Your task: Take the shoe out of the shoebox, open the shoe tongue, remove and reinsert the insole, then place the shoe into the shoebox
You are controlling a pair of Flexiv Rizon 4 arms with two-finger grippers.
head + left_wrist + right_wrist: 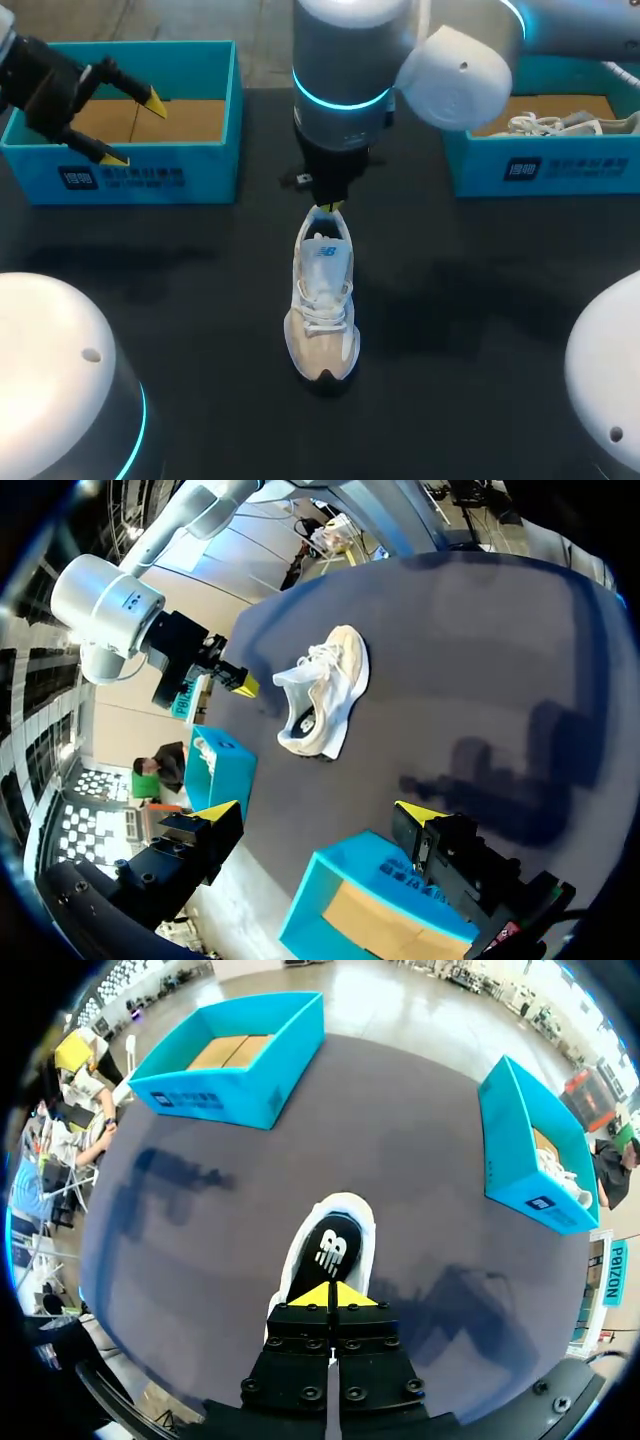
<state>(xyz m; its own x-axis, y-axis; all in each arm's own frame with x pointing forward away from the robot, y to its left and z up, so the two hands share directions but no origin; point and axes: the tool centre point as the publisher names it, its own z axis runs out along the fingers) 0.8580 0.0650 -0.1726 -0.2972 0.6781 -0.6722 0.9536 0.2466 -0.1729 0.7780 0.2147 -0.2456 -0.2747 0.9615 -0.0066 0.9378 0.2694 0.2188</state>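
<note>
Dark matte tbl (180, 330) w/ faint shadows

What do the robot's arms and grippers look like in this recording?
The right arm is a silver-grey tube with a glowing cyan ring and a white rounded joint cap. The left gripper and right gripper are black and blocky, with visible bolts. Each has two fingers ending in bright yellow wedge-shaped tips.

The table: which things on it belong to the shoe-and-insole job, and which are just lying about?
Job: shoe; its insole; empty shoebox; right tool.
Lying about, probably: second shoebox; other shoe inside it.
</note>
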